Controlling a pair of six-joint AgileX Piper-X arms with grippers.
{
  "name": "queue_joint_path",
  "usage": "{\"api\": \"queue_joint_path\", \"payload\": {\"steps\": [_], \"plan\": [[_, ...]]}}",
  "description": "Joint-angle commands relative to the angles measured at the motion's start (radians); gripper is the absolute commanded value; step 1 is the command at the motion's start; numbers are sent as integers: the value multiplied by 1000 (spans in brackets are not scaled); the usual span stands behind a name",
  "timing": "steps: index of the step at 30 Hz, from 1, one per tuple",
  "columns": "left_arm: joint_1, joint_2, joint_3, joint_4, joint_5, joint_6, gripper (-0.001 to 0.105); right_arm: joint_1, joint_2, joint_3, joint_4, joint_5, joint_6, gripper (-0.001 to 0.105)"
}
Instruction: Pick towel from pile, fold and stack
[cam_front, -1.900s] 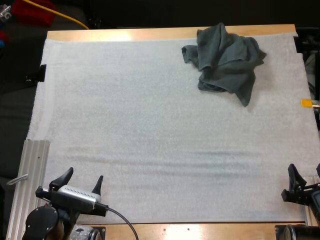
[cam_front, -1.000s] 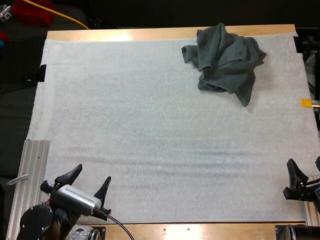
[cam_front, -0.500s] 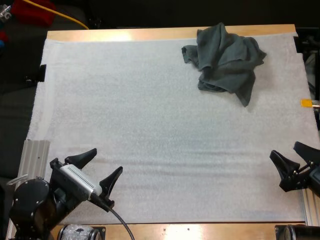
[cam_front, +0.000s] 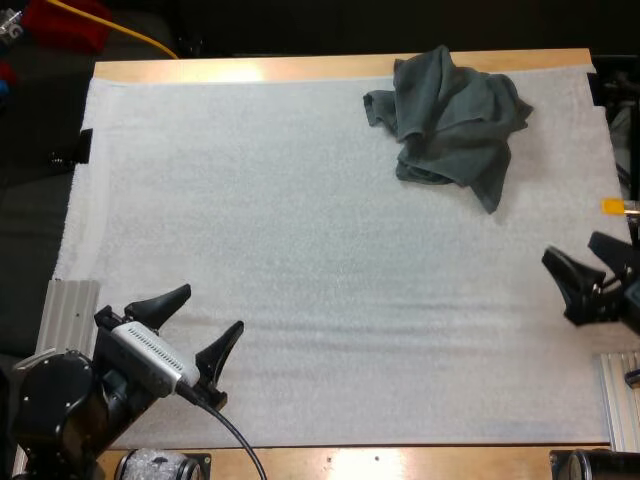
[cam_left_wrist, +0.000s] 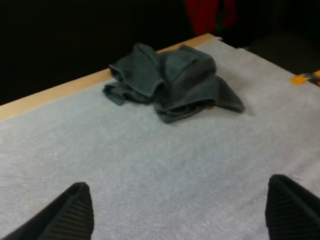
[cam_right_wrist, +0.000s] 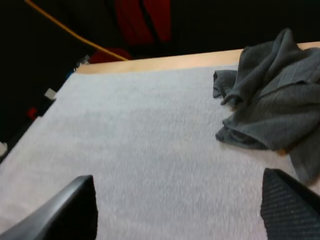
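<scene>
A crumpled dark grey-green towel (cam_front: 455, 115) lies in a heap at the far right of the white mat (cam_front: 300, 220). My left gripper (cam_front: 212, 310) is open above the mat's near left corner, far from the towel and pointing diagonally toward it. My right gripper (cam_front: 572, 248) is open at the mat's right edge, a short way nearer than the towel. The left wrist view has the towel (cam_left_wrist: 172, 82) well ahead of the open left gripper (cam_left_wrist: 179, 184). The right wrist view has the towel (cam_right_wrist: 280, 110) ahead of the open right gripper (cam_right_wrist: 177, 176), close to one of its fingers.
A ribbed metal rail (cam_front: 70, 310) runs along the mat's near left side, and another (cam_front: 620, 395) sits at the near right. The wooden table edge (cam_front: 300, 68) borders the far side, with dark space beyond it.
Both grippers rose from the near edge. The left one swung forward and turned toward the towel. The right one moved forward along the right edge toward the towel. The towel has not moved.
</scene>
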Motion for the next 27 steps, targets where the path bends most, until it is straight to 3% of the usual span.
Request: {"api": "queue_joint_path", "payload": {"steps": [1,7,16,21,27], "plan": [[-6,4,-6,-23,-12,-11,69,-1,25,-17,-36,-8,14,67],[-6,4,-6,-26,-12,-11,69,43,160,-63,-119,29,55,67],[-6,4,-6,-26,-12,-14,69,290,403,-157,-204,250,90,67],[-6,4,-6,-26,-12,-14,69,387,548,-227,-225,364,162,67],[-6,4,-6,-26,-12,-17,69,420,706,-314,-225,413,258,67]]}}
